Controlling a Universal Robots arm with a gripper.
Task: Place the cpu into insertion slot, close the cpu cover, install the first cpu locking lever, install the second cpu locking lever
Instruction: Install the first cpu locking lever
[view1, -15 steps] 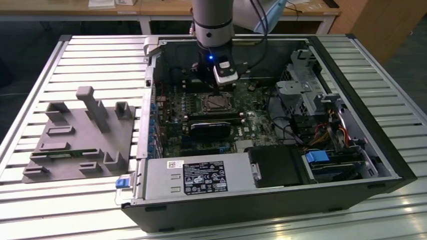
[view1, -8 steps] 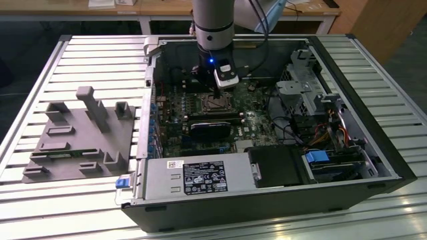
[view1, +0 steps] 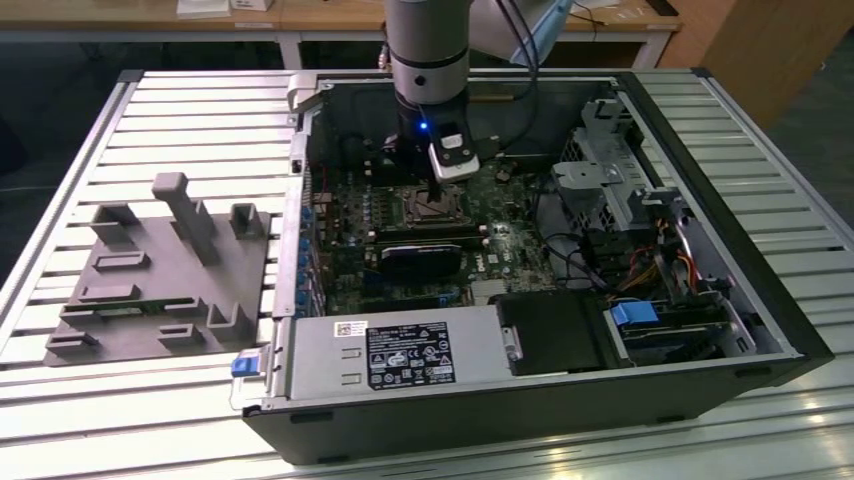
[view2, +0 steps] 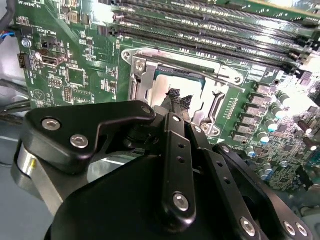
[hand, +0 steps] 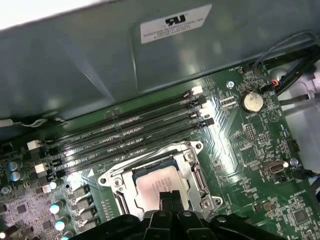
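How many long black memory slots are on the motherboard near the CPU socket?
4. The memory slots lie side by side in parallel, between the insertion slot and the case's metal wall, in the first wrist view. The tool hovers over the cpu.

From my seat this reads as a robotics lab or test workshop: I see an opened desktop computer case (view1: 534, 270) lying on a slatted aluminium counter (view1: 174, 110), a grey printed parts fixture (view1: 160, 280) beside it, a robot arm (view1: 427, 60) reaching into the case, and wooden desks (view1: 307, 15) along the back.
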